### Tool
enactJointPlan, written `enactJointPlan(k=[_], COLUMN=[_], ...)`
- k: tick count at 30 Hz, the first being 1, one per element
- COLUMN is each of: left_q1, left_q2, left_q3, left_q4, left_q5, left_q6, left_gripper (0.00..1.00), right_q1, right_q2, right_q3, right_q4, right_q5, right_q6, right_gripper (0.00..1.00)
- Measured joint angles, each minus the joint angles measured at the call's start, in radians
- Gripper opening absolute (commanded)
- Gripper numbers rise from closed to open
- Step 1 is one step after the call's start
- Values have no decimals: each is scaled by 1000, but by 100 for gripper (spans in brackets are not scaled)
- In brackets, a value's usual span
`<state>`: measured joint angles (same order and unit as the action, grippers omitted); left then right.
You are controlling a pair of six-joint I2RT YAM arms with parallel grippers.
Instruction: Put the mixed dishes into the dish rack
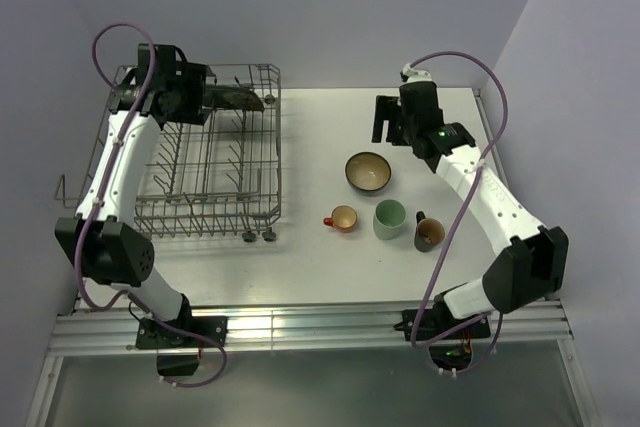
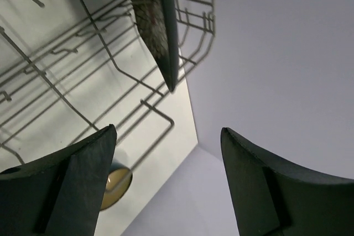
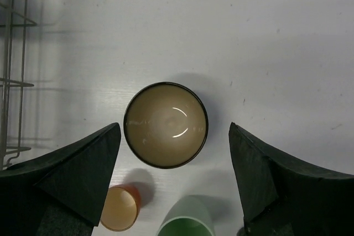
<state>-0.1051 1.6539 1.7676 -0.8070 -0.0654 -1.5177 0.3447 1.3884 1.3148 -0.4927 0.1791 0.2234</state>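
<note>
Both open, left tool [image 2: 168, 130] by plate [image 2: 152, 20] in dish rack [image 1: 271, 147], right tool [image 3: 175, 125] over bowl [image 3: 166, 124]

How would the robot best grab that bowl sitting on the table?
Probably by the rim, from straight above: the bowl stands upright with its mouth open, so one finger can slip inside and one outside the thin wall. The right gripper hangs open over it. The far edge looks safest, away from the orange-red cup and green mug.

No legible txt or nos., nothing readable on dish rack [image 1: 205, 209], tan bowl [image 1: 368, 172], pale green mug [image 1: 389, 219]
</note>
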Motion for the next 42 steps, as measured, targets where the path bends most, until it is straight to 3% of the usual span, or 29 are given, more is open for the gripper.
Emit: enactJointPlan(k=[6,12,23,27,38,42], left_q1=[1,13,45,61,63,63], left_q2=[-80,-235,-630,-642,-615,-578], left_q3=[58,40,-352,-380,-354,-287], left_q4=[-51,-41,156,169,37,-43], left_q5=[78,202,435,447,454,429], left_q6=[64,88,-76,-95,-47,-15], left_gripper=[82,82,81,81,81,81], right_q1=[-23,-122,-147,-147,-147,-147], right_q2=[61,84,209,217,328,364], right_q3=[32,19,-102,-156,-177,-170], right_q4=[-79,-104,-98,-82,3,16], right_q5=[-56,-177,-293,-300,-305,-305], right_q6=[58,98,121,141,182,199], right_gripper=[87,83,74,74,59,47])
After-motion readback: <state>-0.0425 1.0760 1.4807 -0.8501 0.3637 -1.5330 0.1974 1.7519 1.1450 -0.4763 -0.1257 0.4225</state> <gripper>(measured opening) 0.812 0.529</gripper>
